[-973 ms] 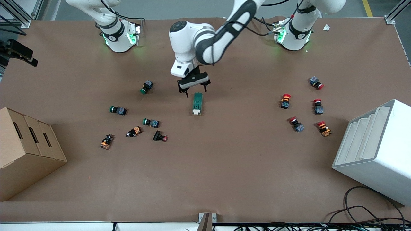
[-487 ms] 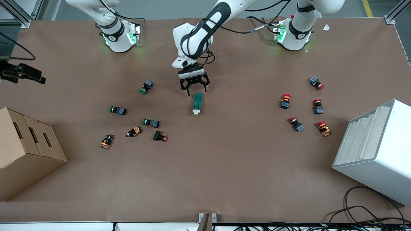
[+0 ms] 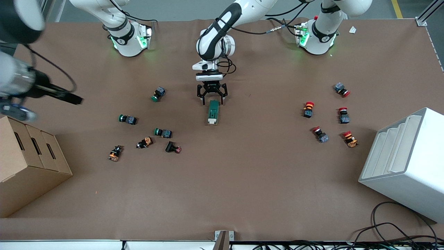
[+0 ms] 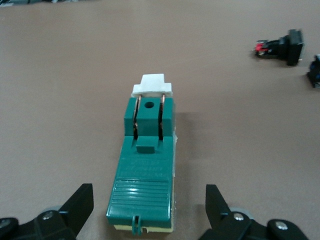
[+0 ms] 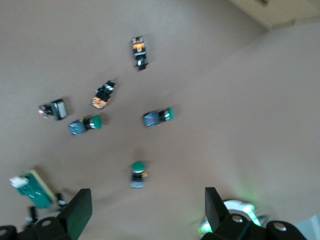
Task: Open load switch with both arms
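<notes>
Right hand: high over the table's right-arm end, blurred, near the cardboard box; fingers spread wide, holding nothing.
Load switch: flat on the table at mid-table, white toggle end nearest the front camera.
Left hand: low at the switch's green end, fingers apart on either side, not closed on it.
</notes>
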{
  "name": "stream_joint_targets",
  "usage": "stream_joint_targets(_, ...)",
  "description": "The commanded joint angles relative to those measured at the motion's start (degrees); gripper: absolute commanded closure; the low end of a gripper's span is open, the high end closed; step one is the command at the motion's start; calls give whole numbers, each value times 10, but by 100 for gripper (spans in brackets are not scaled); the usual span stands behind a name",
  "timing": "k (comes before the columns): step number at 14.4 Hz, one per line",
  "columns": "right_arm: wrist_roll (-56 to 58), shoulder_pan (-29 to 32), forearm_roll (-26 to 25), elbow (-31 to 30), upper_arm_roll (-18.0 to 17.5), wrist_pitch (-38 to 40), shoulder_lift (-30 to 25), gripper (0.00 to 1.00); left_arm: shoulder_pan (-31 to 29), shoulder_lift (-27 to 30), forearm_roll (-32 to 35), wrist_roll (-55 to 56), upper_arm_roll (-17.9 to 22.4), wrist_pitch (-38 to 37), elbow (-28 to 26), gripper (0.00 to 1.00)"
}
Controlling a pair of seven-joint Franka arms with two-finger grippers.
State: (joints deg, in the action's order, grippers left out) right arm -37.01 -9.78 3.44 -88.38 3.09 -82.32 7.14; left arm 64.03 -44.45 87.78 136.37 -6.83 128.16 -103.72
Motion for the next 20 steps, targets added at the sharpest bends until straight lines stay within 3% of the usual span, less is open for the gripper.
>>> stream_joint_targets(1, -167, -57, 23, -3, 3, -31, 32, 0, 1, -11, 72, 59, 3, 7, -8, 1)
stream_joint_targets(5, -374, -147, 38, -2, 3, -102, 91, 0, 2, -18, 137, 72, 3, 6, -24, 2)
stream_joint_targets(11, -598, -231, 62, 3, 3, -221, 193, 0, 28, -17, 139, 125, 3, -10, -61, 1)
stream_joint_targets(13, -646, -240, 96, 4, 3, -266, 223, 0, 42, -18, 141, 166, 4, -26, -74, 0)
stream_joint_targets(20, -750, -297, 98, 16, 3, -331, 313, 0, 44, -20, 139, 171, 3, -26, -74, 0)
